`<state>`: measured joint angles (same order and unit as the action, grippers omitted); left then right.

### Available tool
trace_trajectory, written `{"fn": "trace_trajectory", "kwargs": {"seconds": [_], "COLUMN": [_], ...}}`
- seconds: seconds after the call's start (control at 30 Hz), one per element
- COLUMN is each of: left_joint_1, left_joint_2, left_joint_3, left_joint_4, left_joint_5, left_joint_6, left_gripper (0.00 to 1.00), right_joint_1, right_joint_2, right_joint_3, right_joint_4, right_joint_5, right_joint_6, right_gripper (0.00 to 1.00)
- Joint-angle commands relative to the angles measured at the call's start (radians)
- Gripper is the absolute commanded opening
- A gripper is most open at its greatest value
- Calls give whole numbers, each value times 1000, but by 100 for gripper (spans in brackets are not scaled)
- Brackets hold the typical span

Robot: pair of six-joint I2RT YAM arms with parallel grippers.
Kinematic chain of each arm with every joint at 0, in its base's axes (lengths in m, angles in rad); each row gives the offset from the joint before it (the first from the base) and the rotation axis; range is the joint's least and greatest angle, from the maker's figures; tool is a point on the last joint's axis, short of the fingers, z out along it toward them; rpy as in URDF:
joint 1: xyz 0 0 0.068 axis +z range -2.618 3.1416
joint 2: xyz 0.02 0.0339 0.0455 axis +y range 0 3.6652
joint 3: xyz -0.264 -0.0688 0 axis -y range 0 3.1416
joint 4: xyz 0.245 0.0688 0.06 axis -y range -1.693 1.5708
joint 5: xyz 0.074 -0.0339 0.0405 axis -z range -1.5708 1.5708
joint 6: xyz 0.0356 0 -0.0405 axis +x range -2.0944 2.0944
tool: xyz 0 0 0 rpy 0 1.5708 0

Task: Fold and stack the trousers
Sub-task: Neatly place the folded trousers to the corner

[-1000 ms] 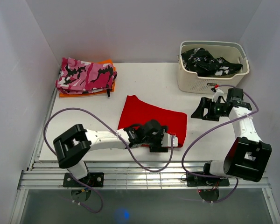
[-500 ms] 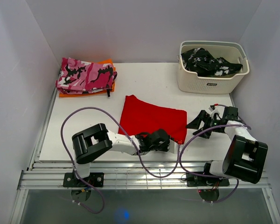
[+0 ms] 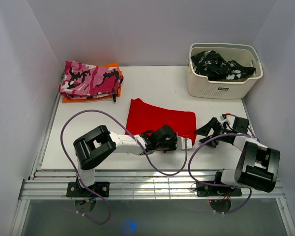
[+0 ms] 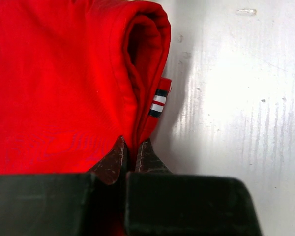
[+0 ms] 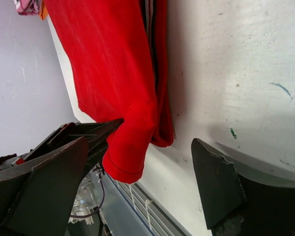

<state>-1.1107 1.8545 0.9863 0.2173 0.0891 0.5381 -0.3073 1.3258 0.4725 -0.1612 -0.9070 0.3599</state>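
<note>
Left pincer (image 4: 131, 147): closed tight, its two dark tips pinching the doubled edge of the red trousers (image 4: 54, 83) at the near right corner of the fold.
Striped tab (image 4: 159, 101): a small white, dark and red tab pokes out of the fold just beyond the tips, over the bare tabletop (image 4: 236, 98).
Right pincer (image 5: 140, 147): jaws spread wide and gripping nothing, low over the tabletop just right of the trousers. A red corner shows between its fingers in the wrist view, though contact cannot be told.
Trousers: folded into a rough rectangle, lying flat near the middle of the white tabletop, towards its front edge, between the two arms.
Basket (image 3: 223, 90): at the far right corner, well apart from the trousers, holding a black-and-white garment (image 3: 219, 66).
Camouflage garment (image 3: 91, 78): pink, black and white, folded at the far left corner on top of an orange cloth (image 3: 66, 100).
</note>
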Motion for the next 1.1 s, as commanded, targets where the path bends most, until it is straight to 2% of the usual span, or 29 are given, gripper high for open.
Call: {"fn": "trace_trajectory", "kwargs": {"seconds": [0.0, 0.2, 0.4, 0.67, 0.87, 1.0, 1.03, 1.07], "left_joint_1": [28, 54, 69, 74, 84, 109, 117, 118], "left_joint_2": [-77, -66, -63, -67, -69, -54, -52, -51], "left_joint_3": [61, 136, 152, 132, 129, 156, 158, 158], "left_joint_4": [-38, -81, -78, -82, -64, -67, -67, -65], "left_joint_5": [75, 118, 164, 193, 186, 192, 196, 196], "left_joint_6": [-73, -164, -158, -139, -147, -184, -188, -191], "left_gripper": [0, 0, 0, 0, 0, 0, 0, 0], "right_joint_1": [2, 42, 118, 195, 249, 263, 263, 263], "right_joint_2": [19, 58, 113, 113, 113, 121, 125, 136], "right_joint_3": [-41, -112, -109, -152, -163, -164, -163, -157], "right_joint_4": [136, 300, 399, 662, 664, 644, 646, 647], "right_joint_5": [-26, -6, 10, 8, 36, 46, 48, 56], "right_joint_6": [118, 266, 361, 539, 571, 571, 571, 570], "right_gripper": [90, 90, 90, 90, 91, 99, 91, 78]}}
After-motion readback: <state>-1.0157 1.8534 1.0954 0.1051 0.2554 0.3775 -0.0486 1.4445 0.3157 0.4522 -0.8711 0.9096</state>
